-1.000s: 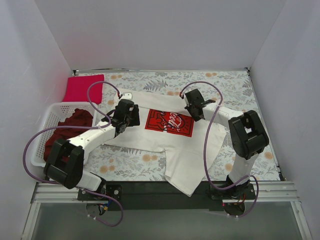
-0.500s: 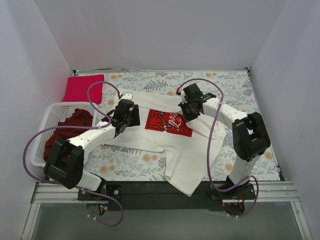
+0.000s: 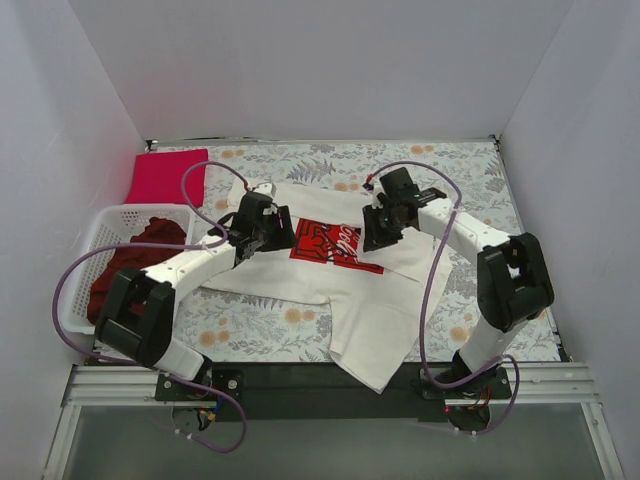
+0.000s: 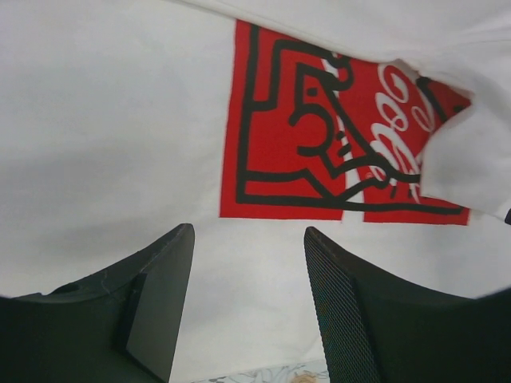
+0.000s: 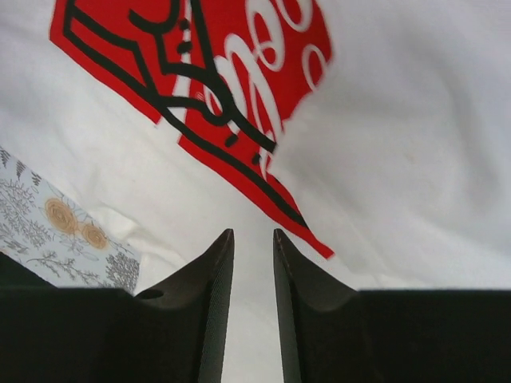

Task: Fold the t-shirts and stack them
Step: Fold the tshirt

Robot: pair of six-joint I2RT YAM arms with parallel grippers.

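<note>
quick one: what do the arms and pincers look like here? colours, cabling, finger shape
The left arm and right arm have white link shells with bulky black joint housings. A lilac cable loops loosely from base to wrist on each, ending in a small red connector. The left pincer and right pincer are black; their fingers are flat tapered blades with finely textured inner pads.

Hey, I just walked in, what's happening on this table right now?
Two robot arms are working on a large cream-white t-shirt with a red rectangular chest print, spread on the floral table cloth. The left claw hangs open beside the print; the right claw is nearly closed over it, grip unclear. A dark maroon shirt sits in the white lattice basket; a crimson-pink shirt lies flat at the far left corner.
</note>
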